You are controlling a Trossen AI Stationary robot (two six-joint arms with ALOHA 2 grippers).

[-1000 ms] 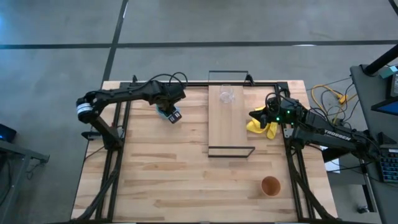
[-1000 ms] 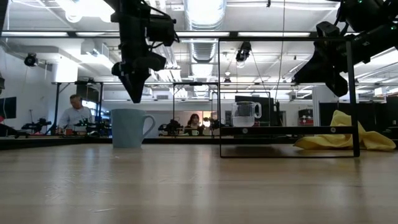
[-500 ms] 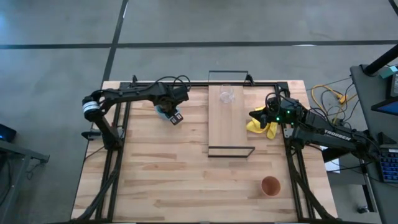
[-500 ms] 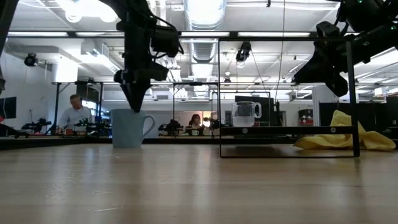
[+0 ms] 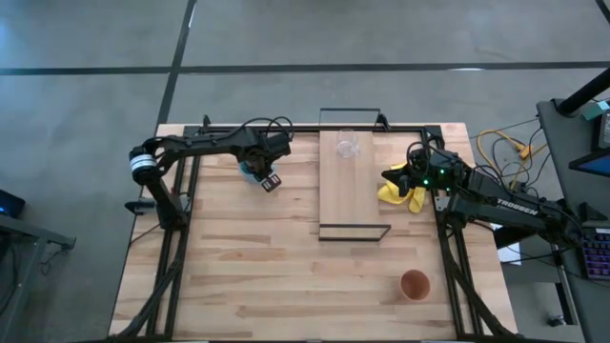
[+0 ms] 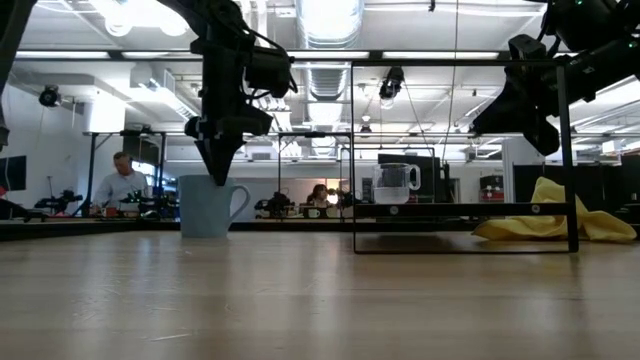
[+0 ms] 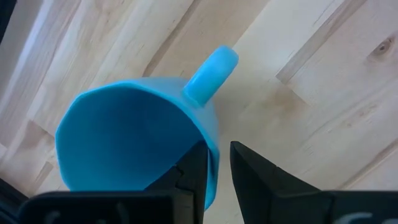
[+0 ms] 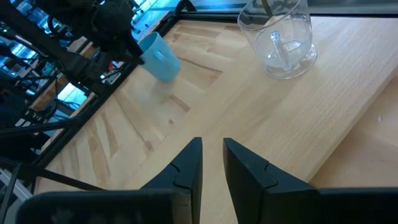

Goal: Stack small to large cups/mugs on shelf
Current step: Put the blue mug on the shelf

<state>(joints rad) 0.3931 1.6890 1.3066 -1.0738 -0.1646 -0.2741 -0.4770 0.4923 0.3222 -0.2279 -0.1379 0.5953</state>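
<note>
The light-blue mug [image 5: 250, 170] [image 6: 205, 206] [image 7: 130, 137] stands upright on its base on the tabletop, left of the shelf. My left gripper [image 5: 260, 172] [image 6: 218, 176] [image 7: 217, 157] reaches down onto its rim and is slightly open around its wall. The tiny clear glass cup [image 5: 347, 146] [image 6: 394, 184] [image 8: 281, 36] stands on the far end of the shelf board [image 5: 355, 195] [image 6: 455, 209]. The brown-orange cup [image 5: 414, 284] stands near the table's near right corner. My right gripper [image 5: 393, 175] [image 8: 211, 152] hovers slightly open by the shelf's right side, over the yellow cloth. My left gripper straddles the mug's wall at the rim [image 7: 213, 144], a little way round from the handle [image 7: 210, 70]. One finger [image 7: 194, 167] is inside the mug and one [image 7: 249, 167] outside. The fingers come from above, pointing down. The mug stands upright on the table.
A yellow cloth [image 5: 405, 195] [image 6: 552, 222] lies on the table right of the shelf, under my right arm. The shelf's black wire frame [image 6: 354, 150] rises at both ends of the board. Bare tabletop [image 5: 286, 267] spreads toward the near edge.
My left gripper has come down from above the mug onto its rim, where one finger has gone inside. The mug has stayed in place. My right arm has kept still.
</note>
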